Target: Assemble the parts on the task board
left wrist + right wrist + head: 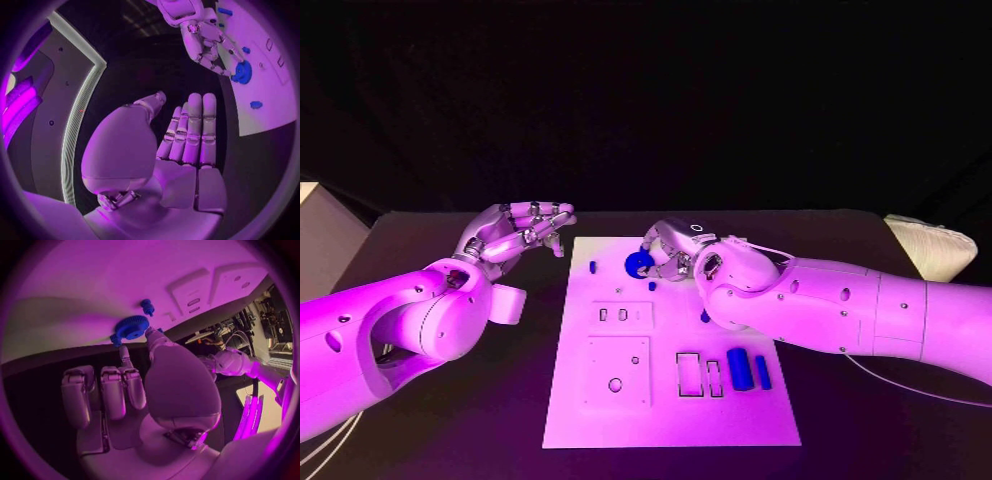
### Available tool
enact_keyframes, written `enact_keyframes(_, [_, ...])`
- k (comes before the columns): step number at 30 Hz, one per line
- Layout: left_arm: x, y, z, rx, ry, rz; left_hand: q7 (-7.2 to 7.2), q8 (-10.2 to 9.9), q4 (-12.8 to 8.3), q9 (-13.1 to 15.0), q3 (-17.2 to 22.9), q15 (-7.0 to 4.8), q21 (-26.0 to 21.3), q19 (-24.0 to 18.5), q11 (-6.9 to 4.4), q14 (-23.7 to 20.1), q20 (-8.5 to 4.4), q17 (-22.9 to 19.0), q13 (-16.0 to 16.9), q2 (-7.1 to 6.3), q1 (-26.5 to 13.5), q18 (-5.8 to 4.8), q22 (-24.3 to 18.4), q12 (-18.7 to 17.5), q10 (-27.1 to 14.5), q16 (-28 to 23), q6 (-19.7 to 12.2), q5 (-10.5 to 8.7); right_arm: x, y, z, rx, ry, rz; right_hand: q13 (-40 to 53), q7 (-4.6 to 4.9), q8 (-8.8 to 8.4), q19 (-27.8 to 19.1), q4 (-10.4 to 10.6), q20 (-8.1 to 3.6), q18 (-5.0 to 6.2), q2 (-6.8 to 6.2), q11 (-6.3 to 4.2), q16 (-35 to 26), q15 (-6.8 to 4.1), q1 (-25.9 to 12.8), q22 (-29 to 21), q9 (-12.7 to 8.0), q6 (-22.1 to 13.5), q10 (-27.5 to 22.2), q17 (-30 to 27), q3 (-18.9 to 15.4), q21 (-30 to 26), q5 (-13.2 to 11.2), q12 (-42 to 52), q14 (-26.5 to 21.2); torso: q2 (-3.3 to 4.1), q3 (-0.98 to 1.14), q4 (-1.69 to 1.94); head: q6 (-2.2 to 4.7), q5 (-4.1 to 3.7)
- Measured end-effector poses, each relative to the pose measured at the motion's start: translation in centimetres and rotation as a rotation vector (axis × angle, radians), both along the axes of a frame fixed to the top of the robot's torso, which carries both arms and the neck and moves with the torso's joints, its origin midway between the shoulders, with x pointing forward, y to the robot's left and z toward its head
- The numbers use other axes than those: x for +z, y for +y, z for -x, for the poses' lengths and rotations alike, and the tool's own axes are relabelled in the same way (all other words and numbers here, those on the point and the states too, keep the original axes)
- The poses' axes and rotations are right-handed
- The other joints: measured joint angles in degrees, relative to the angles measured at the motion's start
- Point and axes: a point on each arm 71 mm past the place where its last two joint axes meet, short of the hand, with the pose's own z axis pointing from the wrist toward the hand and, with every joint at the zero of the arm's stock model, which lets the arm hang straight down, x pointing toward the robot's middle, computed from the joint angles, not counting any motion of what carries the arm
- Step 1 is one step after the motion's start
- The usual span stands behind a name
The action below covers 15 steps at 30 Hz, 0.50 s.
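Now, blue gear [639, 264] at upper centre of frame, over far end of task board [668, 410], pinched in fingertips of my right hand [687, 250]. Two blue cylinders [749, 370] lie lower right on board. My left hand [519, 232] off board's left edge, empty, fingers loosely spread.

The right hand [687, 250] covers part of the blue gear [639, 264]; its grip on it is unclear. The right arm hides the board's [589, 420] right edge.
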Motion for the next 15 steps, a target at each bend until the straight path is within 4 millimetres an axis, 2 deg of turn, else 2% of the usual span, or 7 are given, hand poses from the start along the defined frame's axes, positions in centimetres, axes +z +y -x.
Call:
enact_keyframes(4, [0.0, 0.0, 0.0, 0.001, 0.0, 0.0, 0.0, 0.0, 0.0, 0.0, 0.0, 0.0, 0.0, 0.0, 0.0, 0.0, 0.0, 0.0, 0.0, 0.0, 0.0, 0.0, 0.0, 0.0, 0.0, 0.0, 0.0, 0.0, 0.1, -0.7, 0.1, -0.006, -0.001, -0.013, 0.0, -0.19, 0.0, 0.0, 0.0, 0.0, 0.0, 0.29, 0.0, 0.0, 0.0, -0.3, 0.0, 0.0, 0.2, 0.0, 0.0, 0.0, 0.0, 0.6, 0.0, 0.0, 0.0, 0.02, 0.05, 0.1, -0.06])
enact_keyframes(7, [0.0, 0.1, -0.1, 0.003, 0.0, -0.001, 0.0, 0.0, 0.0, 0.0, 0.0, 0.0, 0.0, 0.0, 0.0, 0.0, 0.0, 0.0, 0.0, 0.0, 0.0, 0.0, 0.0, 0.0, 0.0, 0.0, 0.0, 0.0, 0.4, -2.3, 0.2, -0.022, -0.014, -0.046, 0.0, -0.25, 0.0, 0.0, 0.0, 0.0, 0.0, 0.37, 0.0, 0.0, 0.0, -0.2, 0.0, 0.0, 0.2, 0.0, 0.0, 0.0, 0.0, 0.9, 0.0, 0.0, -0.02, 0.03, 0.04, 0.18, -0.11])
enact_keyframes(8, [0.0, 0.1, -0.1, 0.004, 0.0, -0.002, 0.0, 0.0, 0.0, 0.0, 0.0, 0.0, 0.0, 0.0, 0.0, 0.0, 0.0, 0.0, 0.0, 0.0, 0.0, 0.0, 0.0, 0.0, 0.0, 0.0, 0.0, 0.0, 0.5, -2.9, 0.3, -0.027, -0.019, -0.061, 0.0, -0.25, 0.0, 0.0, 0.0, 0.0, 0.0, 0.8, 0.0, 0.0, 0.0, 0.2, 0.0, -0.1, 0.2, 0.0, 0.0, 0.0, 0.0, 0.9, 0.0, 0.0, -0.03, 0.03, 0.01, 0.21, -0.08])
enact_keyframes(13, [-0.1, 0.4, -0.2, 0.011, 0.001, -0.005, 0.21, 0.0, 0.0, 0.0, 0.0, 0.0, 0.2, 0.0, 0.22, 0.0, 0.0, -0.1, 0.0, 0.0, 0.0, 0.0, 0.1, 0.0, -0.2, 0.0, -0.2, 0.0, 2.5, -6.9, 0.3, -0.044, -0.052, -0.176, 0.0, -0.25, 0.0, 0.0, -0.6, 0.0, 0.0, 1.11, 0.0, 0.0, 0.0, 2.2, 0.0, -0.4, 0.2, 0.0, 0.0, 0.9, 0.0, 1.3, 0.0, 0.0, -0.15, 0.14, -0.39, 0.54, -0.03])
enact_keyframes(15, [-0.1, 0.5, -0.2, 0.013, 0.001, -0.005, 0.21, 0.0, 0.0, 0.0, 0.0, 0.0, 0.2, 0.0, 0.21, 0.0, 0.0, -0.1, 0.0, 0.0, 0.0, 0.0, 0.1, 0.0, -0.2, 0.0, -0.2, 0.0, 3.2, -8.2, 0.3, -0.046, -0.056, -0.216, 0.0, -0.25, 0.0, 0.0, -0.8, -0.01, 0.0, 0.79, 0.0, 0.0, 0.0, 2.7, 0.0, -0.4, 0.2, 0.0, 0.0, 1.3, 0.0, 1.5, 0.0, 0.0, -0.21, 0.22, -0.57, 0.66, -0.03])
